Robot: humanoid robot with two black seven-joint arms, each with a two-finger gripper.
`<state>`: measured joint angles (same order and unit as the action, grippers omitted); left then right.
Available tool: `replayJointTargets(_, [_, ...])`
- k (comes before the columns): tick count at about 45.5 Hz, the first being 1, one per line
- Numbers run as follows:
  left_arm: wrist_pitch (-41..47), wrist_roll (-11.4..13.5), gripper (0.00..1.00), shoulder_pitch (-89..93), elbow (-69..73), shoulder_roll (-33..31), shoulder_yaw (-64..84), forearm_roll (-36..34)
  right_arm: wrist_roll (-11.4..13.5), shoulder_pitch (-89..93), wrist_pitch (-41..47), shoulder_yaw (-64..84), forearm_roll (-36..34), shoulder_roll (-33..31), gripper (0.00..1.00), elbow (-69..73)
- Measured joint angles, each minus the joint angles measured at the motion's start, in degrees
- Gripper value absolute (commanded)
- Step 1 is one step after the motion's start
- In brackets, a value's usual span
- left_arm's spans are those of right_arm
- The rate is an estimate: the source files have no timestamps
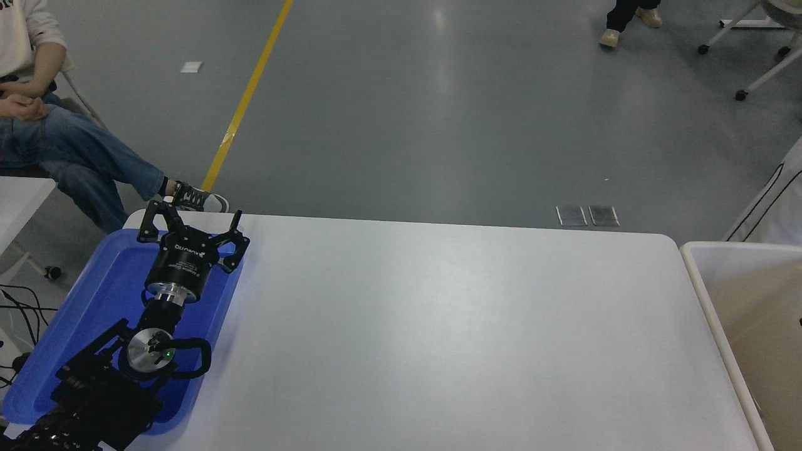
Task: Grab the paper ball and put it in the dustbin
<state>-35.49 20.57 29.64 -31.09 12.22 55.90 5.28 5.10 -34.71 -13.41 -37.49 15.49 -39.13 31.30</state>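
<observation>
At the lower left, over the blue tray [94, 300], my left gripper [191, 222] hangs with its fingers spread and nothing between them. My right arm is not in view at all, so I can say nothing of its gripper. To the right of my left gripper the white table [438, 338] runs bare as far as I can see, and I find no paper ball on it, in the tray, or in my grasp. Well off to the right, past the table's edge, stands the dustbin [695, 275] with its thick white rim and tan inside. The frame cuts most of it off, so the ball may lie down in there unseen. I judge the task either finished or not yet supplied with a ball; I cannot tell which. Beyond my gripper, a seated person [56, 144] waits at the far left, and a white sleeve or garment [780, 207] shows behind the bin.
</observation>
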Motion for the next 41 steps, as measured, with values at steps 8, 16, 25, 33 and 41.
replayJointTargets(8, [0.00, 0.00, 1.00, -0.01, 0.00, 0.00, 0.00, 0.00, -0.60, 1.51, 1.33, -8.45, -0.05, 0.02, 1.00, 5.90])
replayJointTargets(16, [0.00, 0.00, 1.00, -0.02, 0.00, 0.01, 0.00, 0.01, -5.47, 3.98, 4.65, -14.76, -0.12, 2.07, 1.00, 10.38])
replayJointTargets(25, [-0.01, 0.00, 1.00, -0.02, -0.01, 0.00, 0.00, 0.00, -10.89, 6.22, 11.17, -19.07, -0.24, 6.60, 1.00, 12.88])
replayJointTargets(33, [-0.01, 0.00, 1.00, 0.01, -0.01, 0.00, 0.00, 0.00, -13.35, 7.05, 13.51, -21.60, -0.61, 12.38, 1.00, 14.48])
replayJointTargets(41, [-0.02, -0.01, 1.00, 0.04, -0.02, 0.00, 0.00, -0.06, -14.42, 7.40, 8.25, -22.39, 1.93, 18.73, 1.00, 16.42])
